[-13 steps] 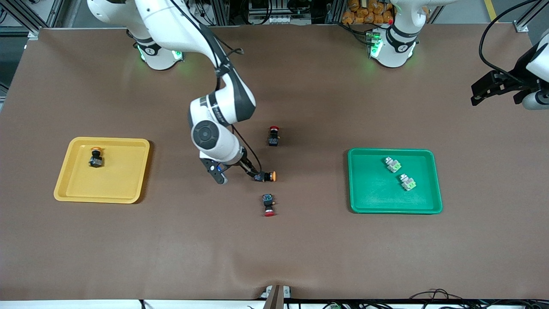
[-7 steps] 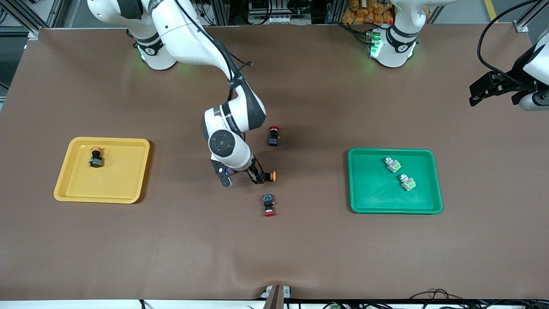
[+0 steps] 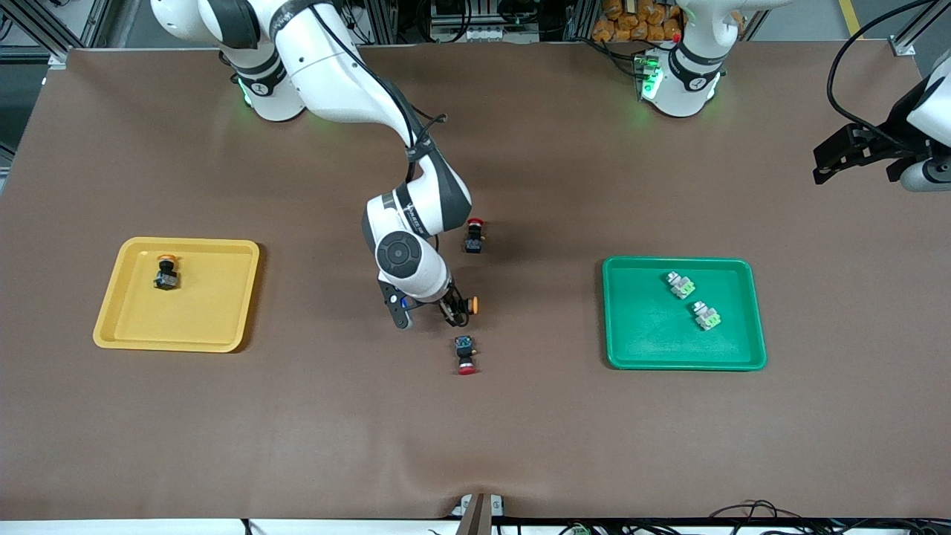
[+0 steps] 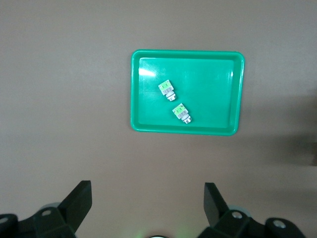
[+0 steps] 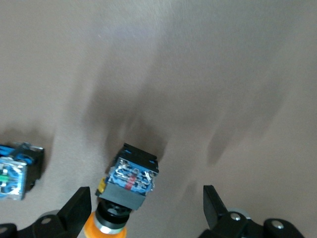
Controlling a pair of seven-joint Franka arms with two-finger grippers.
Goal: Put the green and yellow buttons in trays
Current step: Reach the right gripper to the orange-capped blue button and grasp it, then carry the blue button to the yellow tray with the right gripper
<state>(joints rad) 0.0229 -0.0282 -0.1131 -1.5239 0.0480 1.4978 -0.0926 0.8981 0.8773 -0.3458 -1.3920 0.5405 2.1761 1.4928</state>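
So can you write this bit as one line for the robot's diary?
right gripper: open around yellow button | left gripper: open, waiting | green tray: two green buttons

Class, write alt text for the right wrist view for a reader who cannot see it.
The right gripper, fingers open, hangs over a black-bodied push button with an orange-yellow cap lying on its side on the brown table. Another button, cap not visible, lies at the picture's edge.
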